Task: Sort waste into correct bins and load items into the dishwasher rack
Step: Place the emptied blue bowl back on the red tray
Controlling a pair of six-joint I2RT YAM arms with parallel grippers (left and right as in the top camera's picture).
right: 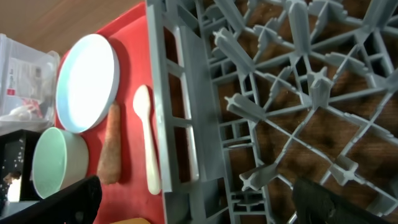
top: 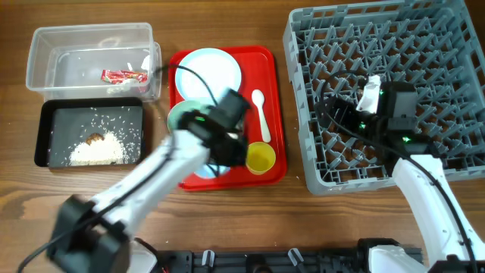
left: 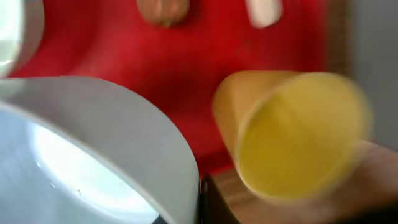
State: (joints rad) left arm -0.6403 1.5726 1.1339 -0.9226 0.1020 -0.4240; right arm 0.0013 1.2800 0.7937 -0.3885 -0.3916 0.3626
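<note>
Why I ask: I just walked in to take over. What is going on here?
Two robot arms are clearing a meal. The left claw is low over the red tray by the yellow cup and light blue bowl; blur hides its grip. The right claw hovers open over the dishwasher rack, which looks unloaded. The wrapper is in the clear tub, rice in the black tray. Plate, pale green bowl, white spoon and orange food stick sit on the red tray.
</note>
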